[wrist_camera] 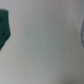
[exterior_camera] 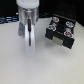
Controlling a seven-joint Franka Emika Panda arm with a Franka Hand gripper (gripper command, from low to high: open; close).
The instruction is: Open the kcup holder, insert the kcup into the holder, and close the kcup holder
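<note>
A white robot arm hangs in the upper left of the exterior view, its gripper [exterior_camera: 29, 44] pointing down over a pale tabletop [exterior_camera: 20, 67]. The pictures are too blurred to tell whether the gripper is wide, narrow or holding anything. The black kcup holder [exterior_camera: 61, 31] sits at the upper right, its pod tray visible, seemingly drawn out to receive a pod. No green-topped kcup is clearly visible; the wrist view shows only a dark green blur [wrist_camera: 5, 27] at its edge.

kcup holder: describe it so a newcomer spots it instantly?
Look across the pale round table to the exterior view's right. The kcup holder is the black boxy unit there, its top tray holding round pods. Nothing else on the table is as dark or large.
</note>
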